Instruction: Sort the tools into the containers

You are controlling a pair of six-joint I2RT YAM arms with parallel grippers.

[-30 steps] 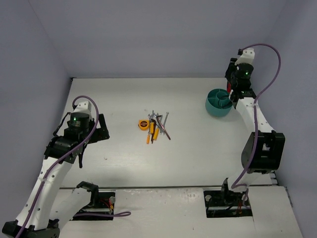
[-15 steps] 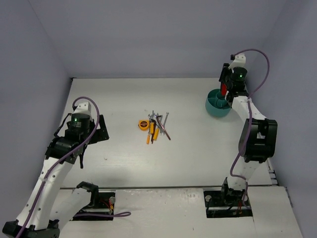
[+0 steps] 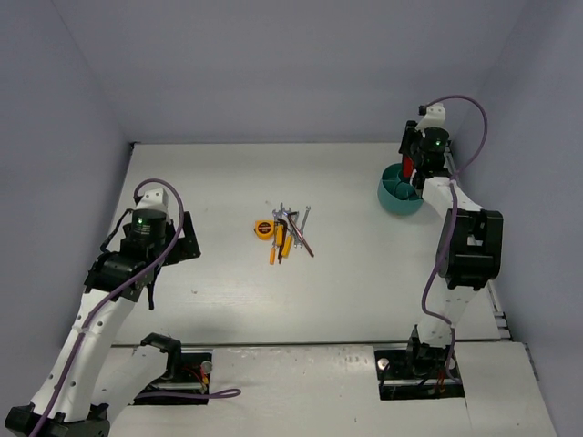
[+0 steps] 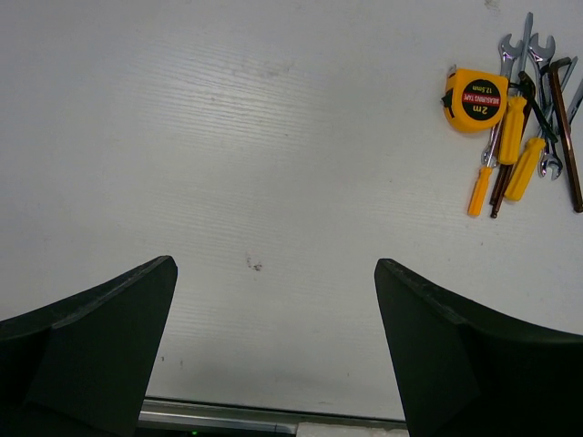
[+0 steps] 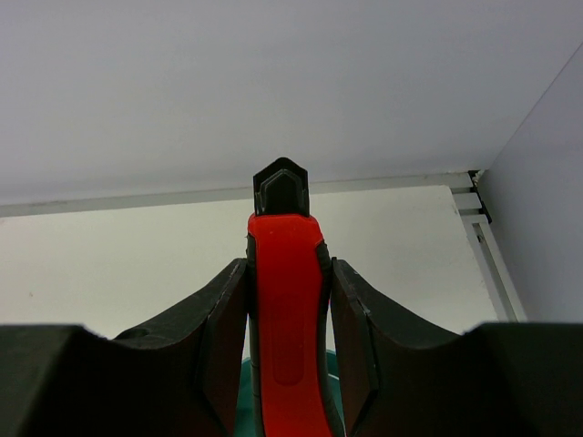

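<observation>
- The right hand (image 5: 287, 273) is clamping the red-handled tool (image 5: 284, 309) between its two fingers, with the tool's dark tip pointing out past the fingertips toward the back wall.
- In the overhead view this hand is hovering at the far rim of the teal cup (image 3: 393, 196), which is sitting near the far right corner of the surface (image 3: 364, 273). A sliver of teal is showing under the fingers in the wrist view.
- I cannot tell whether the tool's lower end is already lying inside a compartment or over a divider.
- The left hand (image 4: 273, 264) is hanging with its fingers wide apart and gripping nothing, above bare surface and well apart from the pile.
- The tape measure (image 4: 475, 98), orange-handled screwdrivers (image 4: 524, 168), silver wrenches (image 4: 533, 50) and dark hex key (image 4: 565, 118) are lying bunched together mid-surface, several crossing one another, not yet sorted.
- Likely step: the right arm is bringing the red tool to its drop into the cup.
- Risk: if the fingers are parting while the tool is sitting over a divider or the rim, it may be bouncing out onto the surface.
- Risk: the cup looks light, so a finger or the tool nudging its wall could be sliding or tipping it.
- Risk: a long tool leaning on the rim may be levering the cup over.
- Risk: with the pile tangled, one pick by the left hand may be dragging neighbours along.
</observation>
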